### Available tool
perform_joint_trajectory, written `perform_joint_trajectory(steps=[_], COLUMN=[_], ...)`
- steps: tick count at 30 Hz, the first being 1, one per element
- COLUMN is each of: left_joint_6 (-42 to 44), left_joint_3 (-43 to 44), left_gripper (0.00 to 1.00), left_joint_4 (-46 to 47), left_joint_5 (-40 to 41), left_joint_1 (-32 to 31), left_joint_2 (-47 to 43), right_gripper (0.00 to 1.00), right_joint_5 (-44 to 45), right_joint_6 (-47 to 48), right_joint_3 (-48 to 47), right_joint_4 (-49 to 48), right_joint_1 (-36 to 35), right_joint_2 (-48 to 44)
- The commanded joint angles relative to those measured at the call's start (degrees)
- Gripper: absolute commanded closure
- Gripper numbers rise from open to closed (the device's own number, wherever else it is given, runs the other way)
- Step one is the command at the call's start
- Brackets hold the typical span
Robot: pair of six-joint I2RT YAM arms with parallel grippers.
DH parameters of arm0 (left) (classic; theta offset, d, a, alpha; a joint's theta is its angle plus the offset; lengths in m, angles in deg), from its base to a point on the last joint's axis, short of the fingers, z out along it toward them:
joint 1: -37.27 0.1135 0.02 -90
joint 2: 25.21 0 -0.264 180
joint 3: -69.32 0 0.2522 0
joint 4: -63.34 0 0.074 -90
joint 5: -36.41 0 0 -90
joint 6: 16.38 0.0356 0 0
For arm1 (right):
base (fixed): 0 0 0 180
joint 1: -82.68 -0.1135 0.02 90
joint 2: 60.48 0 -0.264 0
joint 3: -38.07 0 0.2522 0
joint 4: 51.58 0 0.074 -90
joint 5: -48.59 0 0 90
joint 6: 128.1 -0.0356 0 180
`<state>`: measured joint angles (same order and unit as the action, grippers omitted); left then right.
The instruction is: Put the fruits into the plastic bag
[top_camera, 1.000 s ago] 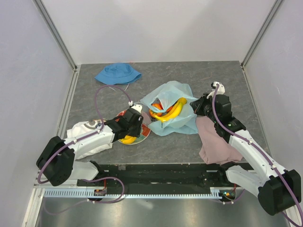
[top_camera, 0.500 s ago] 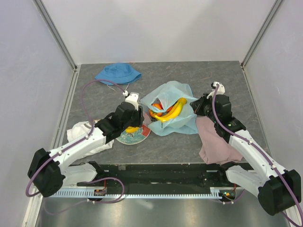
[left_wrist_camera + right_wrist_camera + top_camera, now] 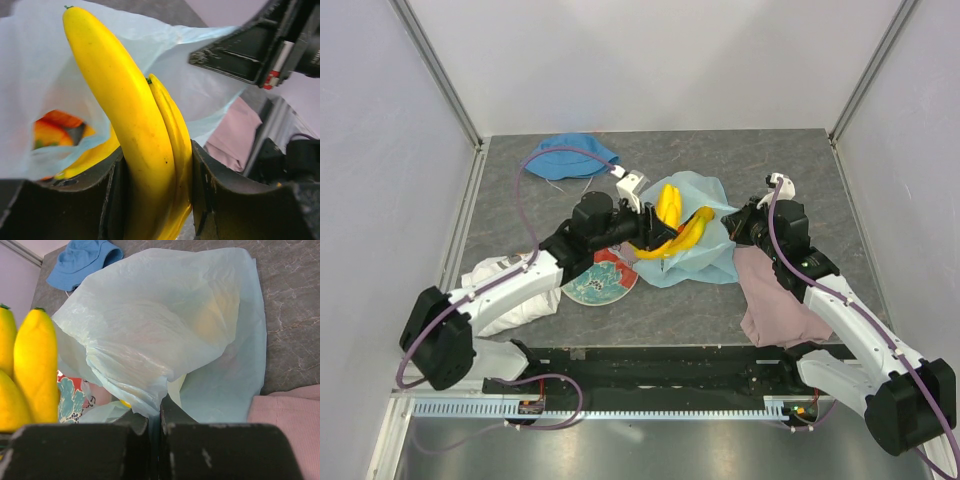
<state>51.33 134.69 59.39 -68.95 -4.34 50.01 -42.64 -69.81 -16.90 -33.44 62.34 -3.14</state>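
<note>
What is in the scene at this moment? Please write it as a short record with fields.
left gripper: shut on bananas, holding them over the bag
right gripper: shut on the edge of the plastic bag
inside bag: orange-red fruit
plate: beside the bag, partly under the left arm
other: blue hat at the far side; pink cloth under the right arm

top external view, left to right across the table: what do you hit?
white cloth → floral plate → plastic bag → pink cloth
</note>
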Motion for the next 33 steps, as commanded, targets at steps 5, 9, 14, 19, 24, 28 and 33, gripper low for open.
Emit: perform_joint_trajectory(steps=[5, 9, 14, 19, 24, 28, 33], left_joint_6=[-5.76, -3.83, 1.88, 5.23, 7.69, 9.71, 10.42], left_joint_3=[4.11, 3.76, 3.23, 7.52, 10.69, 11.31, 14.2], left_gripper=[0.91, 0.91, 0.91, 0.91, 0.91, 0.91, 0.91], left_joint_4=[15.42, 16.65, 18.67, 18.24, 15.16, 12.18, 8.4], left_joint_5=[-20.14, -21.65, -20.68, -19.63, -17.96, -14.02, -11.02], left_joint_1=[-0.23, -0.41, -0.76, -0.76, -0.85, -0.76, -0.76], left_joint_2=[6.59, 8.89, 12.84, 19.52, 23.13, 24.88, 26.11], right_gripper=[1.0, 1.0, 0.99, 1.0, 1.0, 1.0, 0.99], right_joint_5=[0.62, 0.53, 0.36, -0.96, 0.36, 0.18, -0.44], right_joint_6=[-0.03, 0.24, 0.15, 0.15, 0.68, 0.68, 0.59], right_joint_3=[0.08, -0.18, -0.45, -1.06, -1.5, -1.85, -2.12], right_joint_4=[-0.69, -0.6, -0.86, -0.95, 0.01, 0.01, 0.01], right_joint_1=[0.12, 0.12, 0.12, 0.12, 0.12, 0.21, 0.21], right_joint_2=[-1.0, -0.56, 0.05, 1.02, 0.4, 0.84, 0.93])
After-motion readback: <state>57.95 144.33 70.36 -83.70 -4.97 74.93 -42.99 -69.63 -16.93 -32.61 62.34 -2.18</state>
